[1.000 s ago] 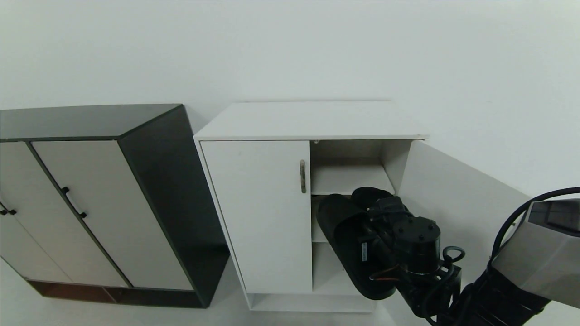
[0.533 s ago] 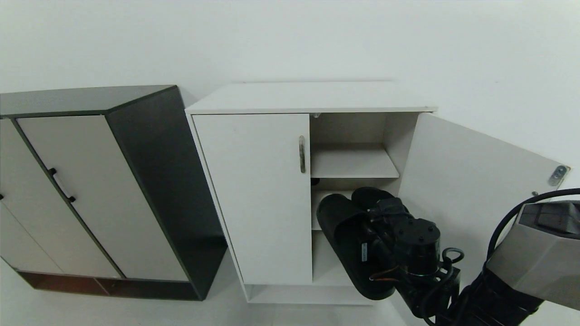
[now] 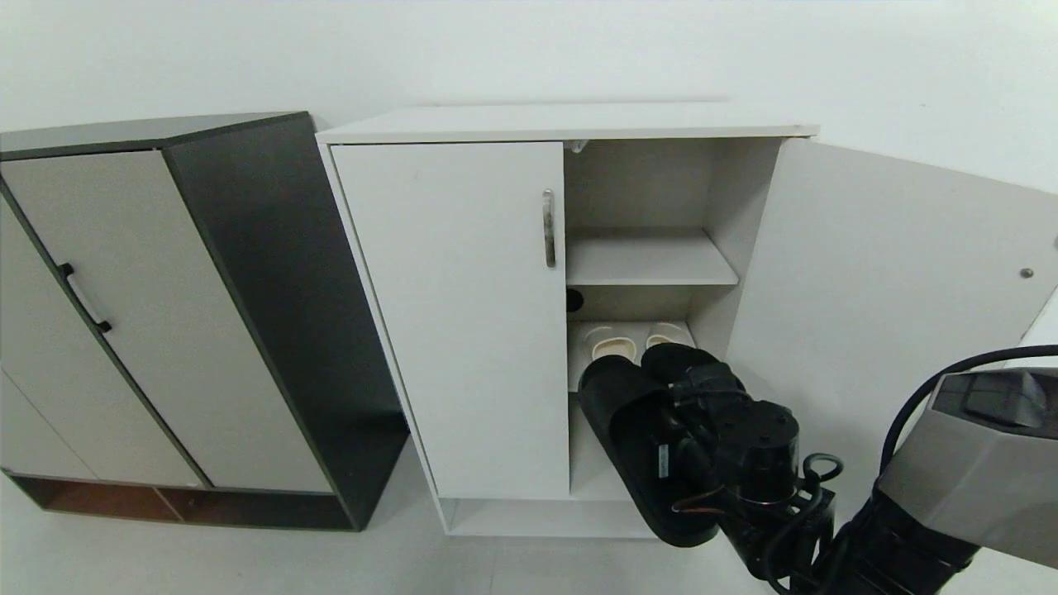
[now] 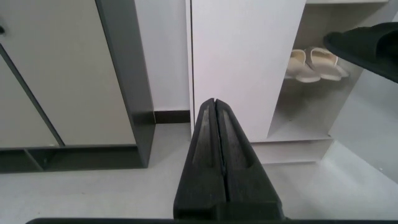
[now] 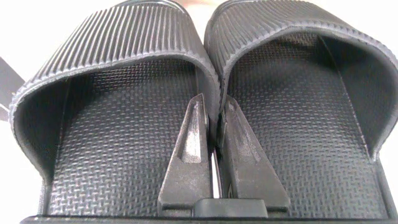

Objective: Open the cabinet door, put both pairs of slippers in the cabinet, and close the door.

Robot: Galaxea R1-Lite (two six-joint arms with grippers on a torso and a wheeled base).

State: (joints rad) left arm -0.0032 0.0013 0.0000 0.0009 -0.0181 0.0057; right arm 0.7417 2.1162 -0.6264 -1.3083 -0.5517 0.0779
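The white cabinet (image 3: 446, 314) stands with its right door (image 3: 876, 306) swung open and its left door shut. A pair of cream slippers (image 3: 632, 340) lies on the middle shelf, also seen as cream slippers (image 4: 314, 63) in the left wrist view. My right gripper (image 5: 212, 127) is shut on the inner edges of a pair of black slippers (image 5: 211, 99). In the head view the black slippers (image 3: 636, 430) hang in front of the open compartment, below the cream pair. My left gripper (image 4: 216, 109) is shut on nothing, low before the cabinet's closed door.
A dark cabinet with grey doors (image 3: 157, 322) stands to the left of the white one. The top shelf (image 3: 649, 258) and the bottom shelf (image 3: 591, 463) of the white cabinet are bare. Grey floor (image 4: 124, 193) spreads in front.
The head view has tilted, so both cabinets sit higher in the picture and the cream slippers on the middle shelf have come into sight. The right arm with the black slippers holds its place.
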